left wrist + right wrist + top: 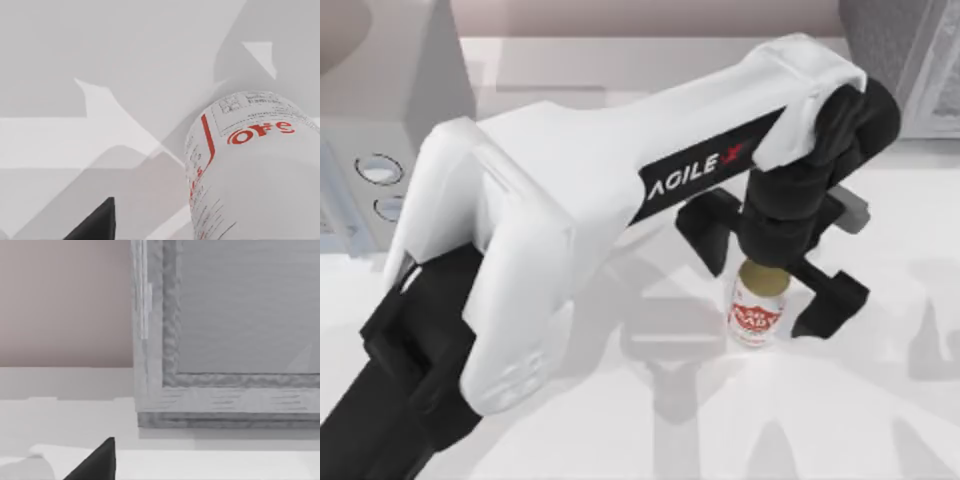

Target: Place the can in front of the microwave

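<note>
Left hand (pixel 772 280) hangs over the middle-right of the counter (pixel 880 400) in the top view, reaching in from the seven o'clock corner. Its two black fingers (pixel 832 300) stand spread wide, one at about ten o'clock of the can (pixel 757 310) and the other at about three o'clock, with clear gaps on both sides, so the hand grips nothing. The can stands upright on the counter right under the hand's wrist, gold top up, red label facing the lower edge. The microwave (pixel 380 120) sits far off at the ten o'clock corner, its two round dials facing the counter's middle; the can is well apart from it. A darker speckled box (pixel 910 60) fills the one o'clock corner.

Seen from the left wrist, the can (pixel 250 175) looms very near, with one dark fingertip (pixel 97 225) well apart from it.

From the right wrist, the speckled box (pixel 225 340) stands close ahead on the counter (pixel 65 410), and one dark fingertip (pixel 97 465) of the right hand shows; how far that hand is open I cannot tell.
</note>
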